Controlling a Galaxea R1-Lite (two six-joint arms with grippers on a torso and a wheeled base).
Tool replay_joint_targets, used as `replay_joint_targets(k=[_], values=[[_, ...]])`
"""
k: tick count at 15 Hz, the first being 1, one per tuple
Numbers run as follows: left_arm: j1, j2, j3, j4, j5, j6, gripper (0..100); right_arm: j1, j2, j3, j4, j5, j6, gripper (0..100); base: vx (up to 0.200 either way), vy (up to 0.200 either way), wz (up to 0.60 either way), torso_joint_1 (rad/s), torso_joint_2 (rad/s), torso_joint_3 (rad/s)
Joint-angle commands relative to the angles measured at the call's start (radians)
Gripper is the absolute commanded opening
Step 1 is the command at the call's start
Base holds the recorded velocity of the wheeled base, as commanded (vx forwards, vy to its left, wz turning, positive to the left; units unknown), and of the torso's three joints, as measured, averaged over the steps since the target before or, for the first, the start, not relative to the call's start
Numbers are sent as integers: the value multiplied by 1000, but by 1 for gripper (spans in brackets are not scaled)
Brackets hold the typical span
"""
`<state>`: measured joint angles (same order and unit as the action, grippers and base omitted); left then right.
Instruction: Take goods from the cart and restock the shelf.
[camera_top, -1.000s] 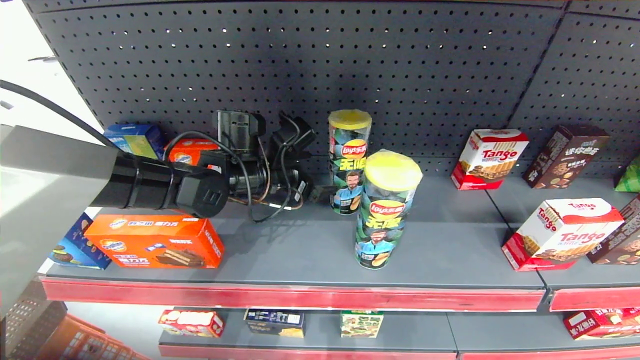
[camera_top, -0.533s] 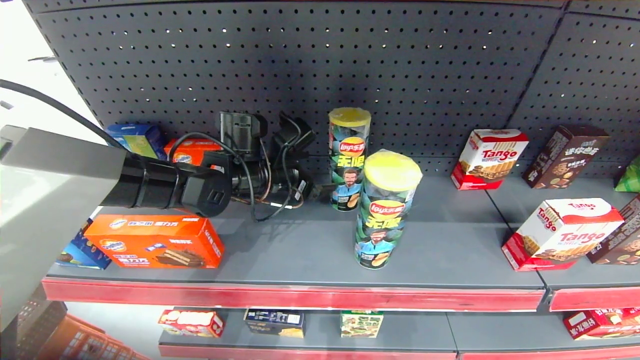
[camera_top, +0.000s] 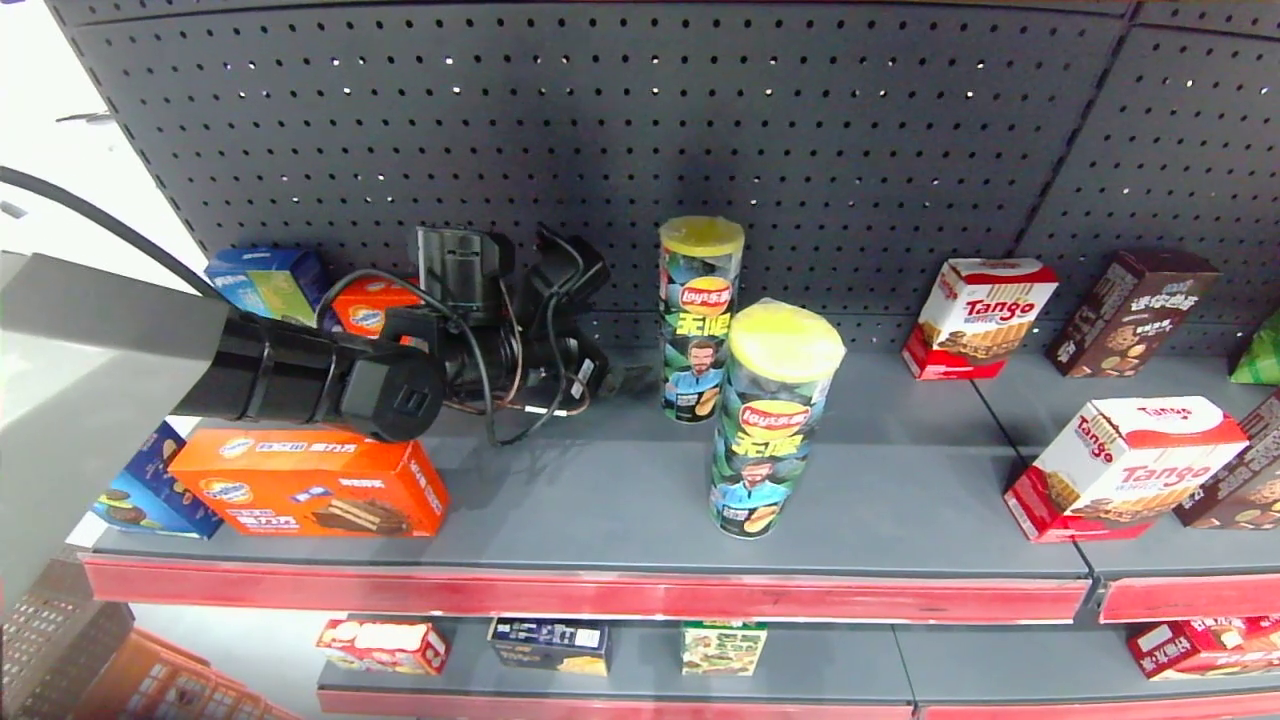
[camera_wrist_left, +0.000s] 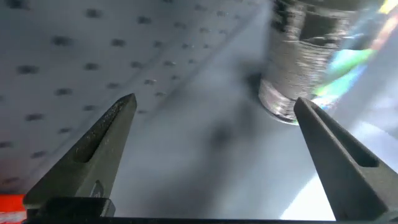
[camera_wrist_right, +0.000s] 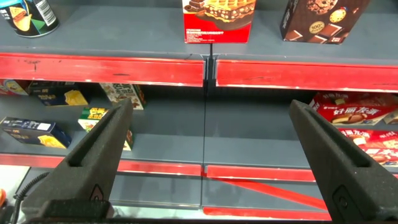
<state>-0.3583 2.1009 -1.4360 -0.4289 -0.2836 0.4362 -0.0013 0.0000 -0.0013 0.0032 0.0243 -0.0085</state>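
Observation:
Two tall chip cans with yellow lids stand on the grey shelf (camera_top: 600, 500). The back can (camera_top: 700, 320) is near the pegboard, and the front can (camera_top: 775, 420) stands slightly to its right. My left gripper (camera_top: 625, 378) hovers low over the shelf just left of the back can, apart from it. In the left wrist view the left gripper (camera_wrist_left: 214, 102) is open and holds nothing, with the can's base (camera_wrist_left: 292, 81) beyond its fingers. My right gripper (camera_wrist_right: 211, 155) is open and empty, facing the lower shelves.
An orange box (camera_top: 310, 485) and a blue box (camera_top: 150, 495) lie at the shelf's front left under my left arm. Wafer boxes (camera_top: 975, 315) (camera_top: 1120, 465) and brown cookie boxes (camera_top: 1130, 310) stand to the right. An orange basket (camera_top: 150, 680) shows at the lower left.
My left arm has drawn back to the left, away from the back can. The can stands where it was set and both cans stay upright.

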Motion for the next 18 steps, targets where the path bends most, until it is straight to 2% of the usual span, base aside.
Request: replay_joint_targets(k=[1, 9, 18], values=[[-2, -4, -1, -14, 23, 3, 100, 0, 0, 0, 0, 0, -1, 100, 0, 0, 0, 0, 0, 0], [-13, 47, -50, -24, 46, 3, 100, 0, 0, 0, 0, 0, -1, 100, 0, 0, 0, 0, 0, 0], [-34, 103, -126, -21, 44, -1, 100, 0, 0, 0, 0, 0, -1, 100, 0, 0, 0, 0, 0, 0]])
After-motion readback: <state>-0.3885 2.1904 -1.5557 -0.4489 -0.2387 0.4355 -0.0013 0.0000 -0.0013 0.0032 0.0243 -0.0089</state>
